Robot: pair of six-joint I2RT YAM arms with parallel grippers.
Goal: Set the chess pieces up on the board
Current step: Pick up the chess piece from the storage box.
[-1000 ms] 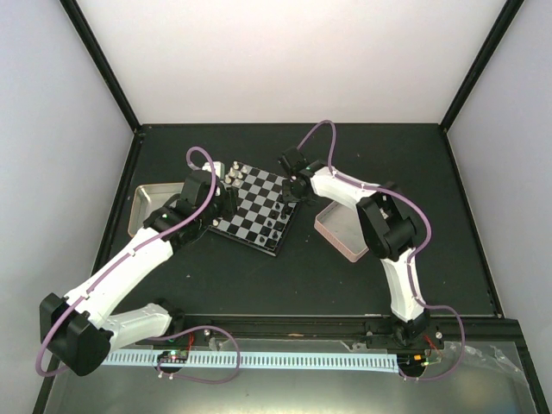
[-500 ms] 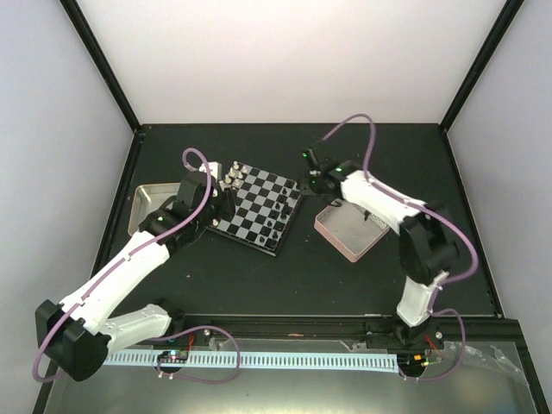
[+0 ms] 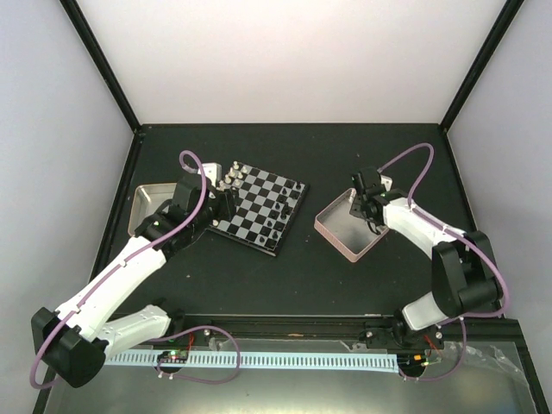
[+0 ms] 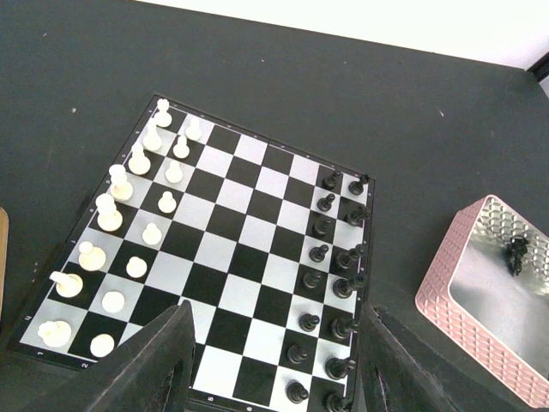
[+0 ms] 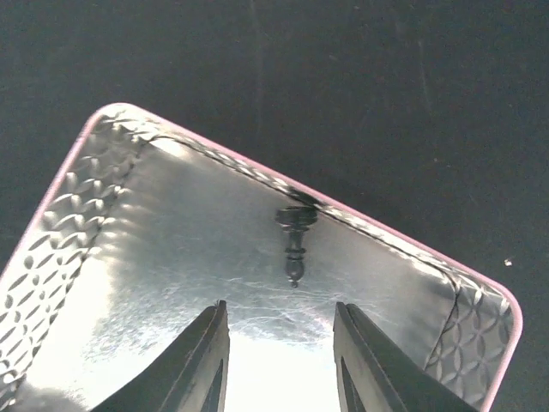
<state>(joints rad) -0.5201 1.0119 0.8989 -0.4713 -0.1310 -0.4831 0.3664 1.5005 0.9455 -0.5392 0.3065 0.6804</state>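
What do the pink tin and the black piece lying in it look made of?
Tin: likely thin metal, shiny; its floor mirrors light and the walls carry an embossed diamond pattern, rim pinkish. Piece: glossy black, probably plastic, though painted metal can't be ruled out.

board (image 4: 244,232): black-white checks | tin (image 5: 53,247): pink rim, embossed silver

white arms (image 3: 121,276) with black joints (image 3: 466,276) and purple cables (image 3: 418,147).

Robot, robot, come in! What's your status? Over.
Left gripper open, above board. Right gripper open over pink tin. One black chess piece lying inside. Nothing blocking it.
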